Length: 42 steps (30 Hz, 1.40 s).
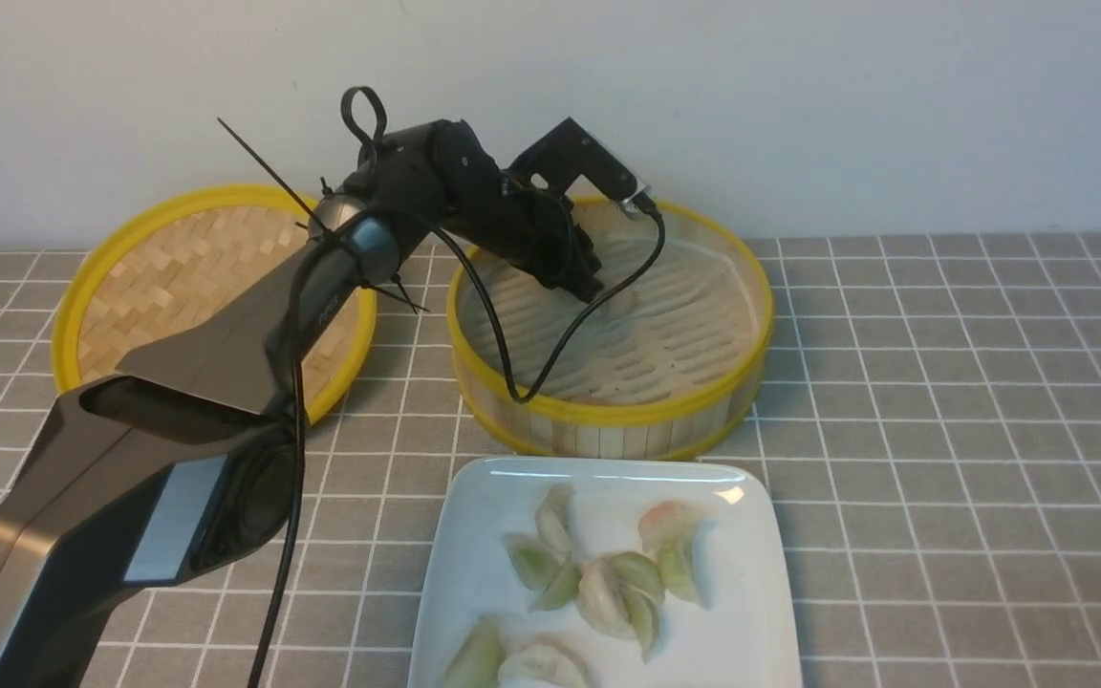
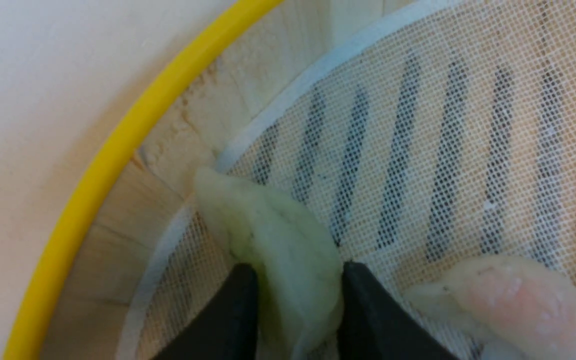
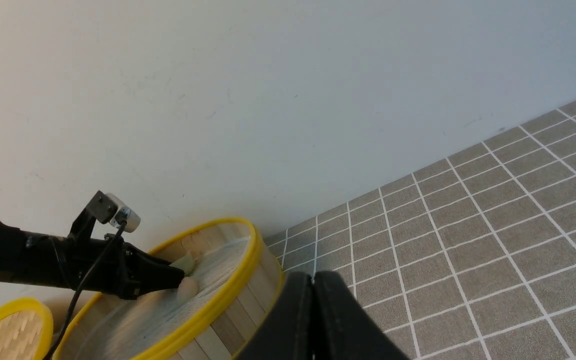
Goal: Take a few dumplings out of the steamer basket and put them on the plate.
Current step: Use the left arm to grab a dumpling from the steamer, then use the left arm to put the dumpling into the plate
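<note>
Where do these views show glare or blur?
Front view: bright glare on the plate rim, rest sharp. Left wrist view: mesh liner crisp, the green dumpling in the left tool soft. Right wrist view: right tool dark and blurred up close.

The front view's lower edge cuts off the plate point(image 1: 746, 612) and its nearest dumplings point(image 1: 541, 666).

Steamer basket point(image 1: 608, 413): yellow rims, pale slats. Plate point(image 1: 474, 545): glossy white. Dumplings point(image 1: 608, 597): pale green, cream. Table point(image 1: 942, 430): grey, white grid.
</note>
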Motion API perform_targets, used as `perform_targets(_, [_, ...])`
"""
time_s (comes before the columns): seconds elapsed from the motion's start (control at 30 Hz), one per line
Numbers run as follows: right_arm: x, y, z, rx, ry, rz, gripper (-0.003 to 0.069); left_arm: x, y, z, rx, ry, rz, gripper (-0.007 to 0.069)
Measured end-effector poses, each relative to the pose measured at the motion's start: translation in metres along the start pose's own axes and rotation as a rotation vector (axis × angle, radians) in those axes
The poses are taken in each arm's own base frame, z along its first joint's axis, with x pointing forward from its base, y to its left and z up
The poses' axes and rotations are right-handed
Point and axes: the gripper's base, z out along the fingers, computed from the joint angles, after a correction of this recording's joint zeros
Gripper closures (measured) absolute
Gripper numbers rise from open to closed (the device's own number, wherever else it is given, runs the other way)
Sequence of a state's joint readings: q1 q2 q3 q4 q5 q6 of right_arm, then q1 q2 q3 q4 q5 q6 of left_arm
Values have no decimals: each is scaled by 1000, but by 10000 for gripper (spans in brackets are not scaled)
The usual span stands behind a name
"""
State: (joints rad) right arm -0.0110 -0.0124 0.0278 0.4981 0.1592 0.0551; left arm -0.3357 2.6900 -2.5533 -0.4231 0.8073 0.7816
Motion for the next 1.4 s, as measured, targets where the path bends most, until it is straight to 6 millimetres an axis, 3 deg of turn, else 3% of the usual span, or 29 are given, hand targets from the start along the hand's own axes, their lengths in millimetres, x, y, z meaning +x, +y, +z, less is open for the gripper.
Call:
perform_targets(0.17, [0,0,0,0,0,9,673,-18,6,-31,-1,-4,-38,440])
perform_targets(0.2, [0,0,0,0,0,10,673,-30,9,-51,-8,-21,-56,440])
perform_targets(0.37, [0,0,0,0,0,10,673,-51,9,-92,5,-30,-77,440])
perform_targets(0.67, [0,0,0,-5,0,86,673,-57,-6,-132,127,103,-85,440])
perform_targets(0.8, [-1,1,0,-11,-11,189,673,-67,-5,-155,94,92,-105,440])
perform_targets(1.0, [-6,0,0,-11,-62,226,673,-70,-8,-187,30,132,-275,448])
perform_targets(1.1, [-8,0,0,-10,-93,229,673,-65,-20,-212,42,169,-306,448])
perform_targets(1.17, [-9,0,0,-9,-101,229,673,-59,-26,-218,61,195,-323,451])
perform_targets(1.23, [-11,0,-1,-8,-117,230,673,-49,-48,-242,126,218,-364,451])
perform_targets(1.4, [-12,-1,-1,-8,-137,232,673,-25,-96,-260,269,277,-348,451])
